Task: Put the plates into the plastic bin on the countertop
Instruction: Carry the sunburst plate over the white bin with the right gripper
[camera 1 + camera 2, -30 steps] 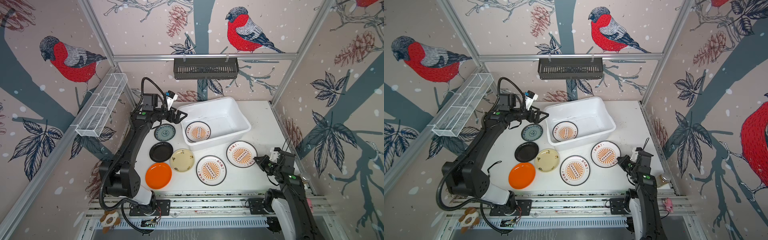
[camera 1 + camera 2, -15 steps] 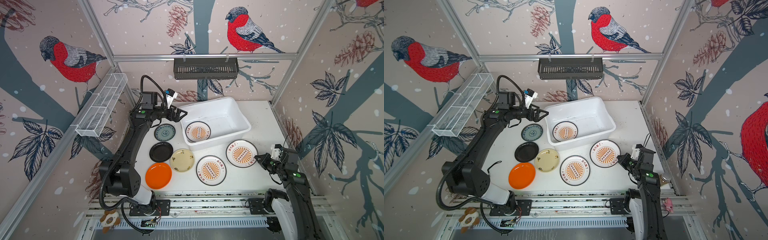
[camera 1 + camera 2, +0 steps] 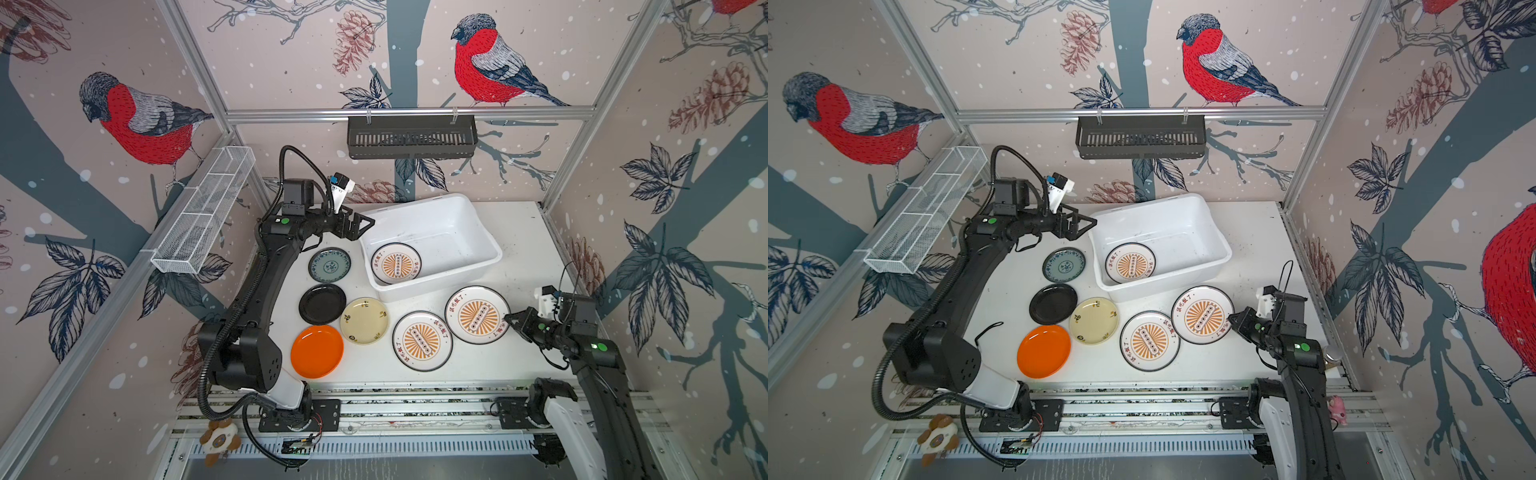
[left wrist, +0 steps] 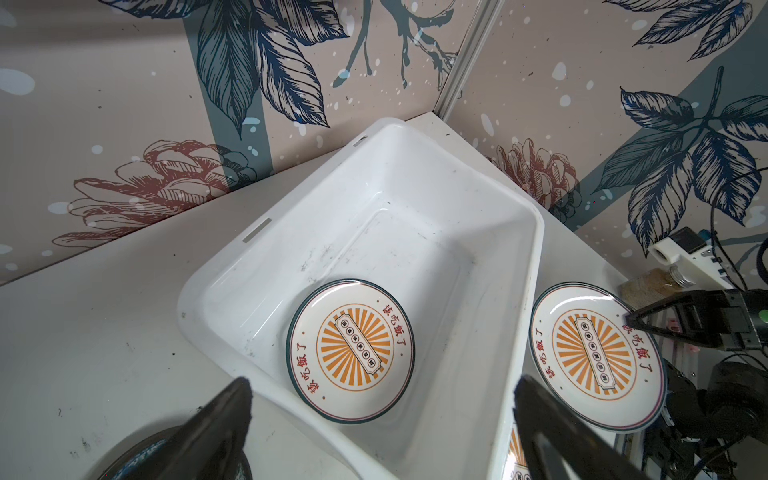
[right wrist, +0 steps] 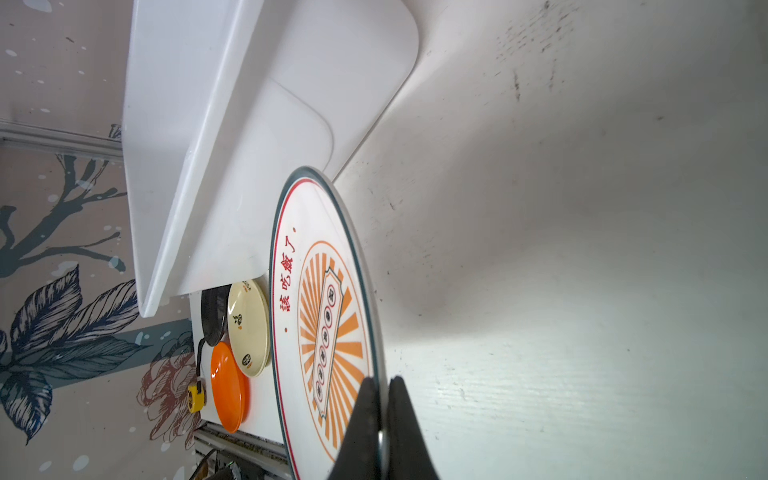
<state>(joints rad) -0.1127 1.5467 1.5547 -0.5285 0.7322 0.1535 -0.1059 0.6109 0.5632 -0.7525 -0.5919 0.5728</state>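
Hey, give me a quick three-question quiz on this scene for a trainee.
1. How many plates lie inside the plastic bin?
2. True or false: the fingers of the left gripper stand open.
3. The right gripper is shut on which plate? A the orange plate; B the sunburst plate beside the bin; C the black plate.
Key: 1. One: the sunburst plate inside it. 2. True. 3. B.

Two black articulated arms, the left arm [image 3: 261,272] and the right arm [image 3: 602,370], each with a white base segment [image 3: 286,390] and a round green indicator dot [image 3: 284,220]. A white camera mount [image 3: 343,187] sits at each wrist. A ribbed black cable conduit [image 3: 201,390] loops beside the left base. The gripper fingers [image 4: 220,430] are tapered and black.
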